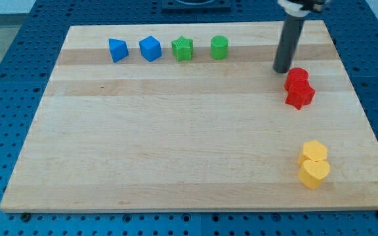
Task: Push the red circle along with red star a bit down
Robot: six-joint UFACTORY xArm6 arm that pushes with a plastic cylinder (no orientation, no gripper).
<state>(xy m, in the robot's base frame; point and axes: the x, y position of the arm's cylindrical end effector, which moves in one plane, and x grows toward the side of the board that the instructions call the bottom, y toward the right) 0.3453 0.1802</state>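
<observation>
1. Red is what matters: the red circle (297, 77) sits at the bench's (176, 151) far right, and the red star (300, 96) is touching it on the near side, so the pair forms a short column running far to near.
2. My tip (281, 69) stands just beside the circle, at its far-left shoulder, very close and perhaps touching; I cannot tell which.
3. My tool is a bare rod with nothing to open or close, and it holds nothing.
4. The deciding relation: the pair lies near and slightly right of my tip. Their shared axis points almost straight toward the near edge, the way the task wants them to go.
5. Judging from this, I am a little left of that axis. A push from here risks sliding the circle rightward off the star, so centring behind the circle first looks wiser.
6. Yellow blocks (314, 164) lie well apart, nearer along the same right side; a small push should not reach them.
</observation>
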